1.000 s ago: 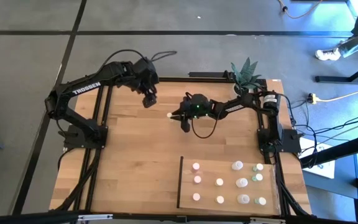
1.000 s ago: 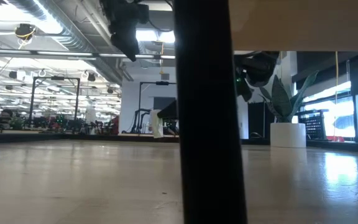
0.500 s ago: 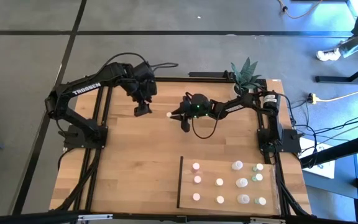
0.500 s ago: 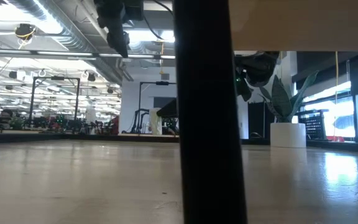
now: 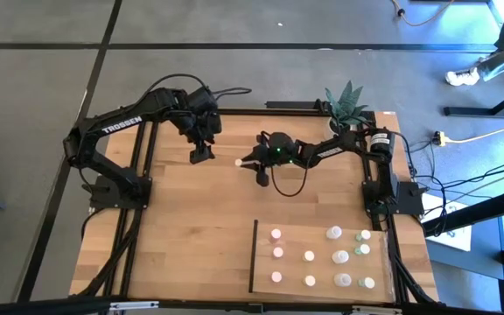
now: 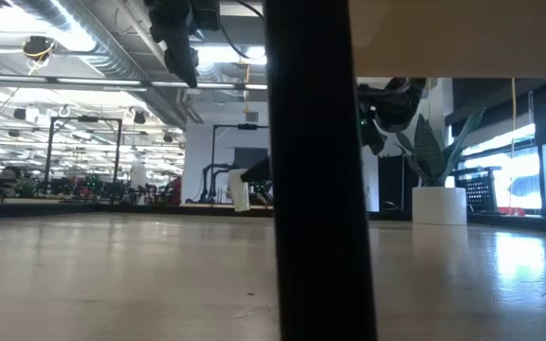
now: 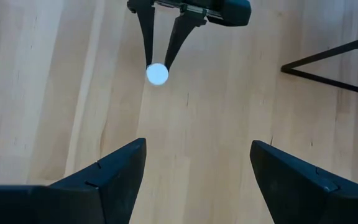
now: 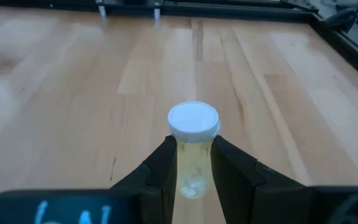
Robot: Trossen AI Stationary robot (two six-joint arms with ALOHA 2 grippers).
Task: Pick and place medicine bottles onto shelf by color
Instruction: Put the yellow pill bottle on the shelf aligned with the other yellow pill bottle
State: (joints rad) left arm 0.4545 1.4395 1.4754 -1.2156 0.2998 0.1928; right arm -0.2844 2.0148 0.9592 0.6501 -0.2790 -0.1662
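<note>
A small bottle (image 5: 237,162) with a white cap (image 8: 193,119) and a pale yellowish body is in my right gripper (image 5: 241,162), over the middle of the table's far half. The left wrist view shows the cap (image 7: 157,74) from above. My left gripper (image 5: 200,157) hangs open to the left of it, well above the table, pointing steeply down with nothing between its fingers (image 7: 123,168). The shelf (image 5: 322,238), a pale panel at the near right, carries several bottles standing in columns: pinkish ones (image 5: 277,252) at its left, whitish (image 5: 309,256) and greenish ones (image 5: 363,250) farther right. My right gripper pinches the bottle's body (image 8: 193,167) just below the cap, one finger on either side. The fingers come from the table's right, slanting slightly down. The bottle stands about upright, cap up, beyond the fingertips. Whether its base touches the table I cannot tell.
A potted green plant (image 5: 346,103) stands at the far right corner behind the right arm. A cable loops under the right arm (image 5: 289,184). In the low view a dark upright bar (image 6: 316,170) blocks the middle. Bare planks lie left of the shelf.
My left gripper has tipped and turned at the wrist; its fingertips have swung toward the table's left and near side and then held still. It stays open. The right gripper and the bottle have kept their place.
</note>
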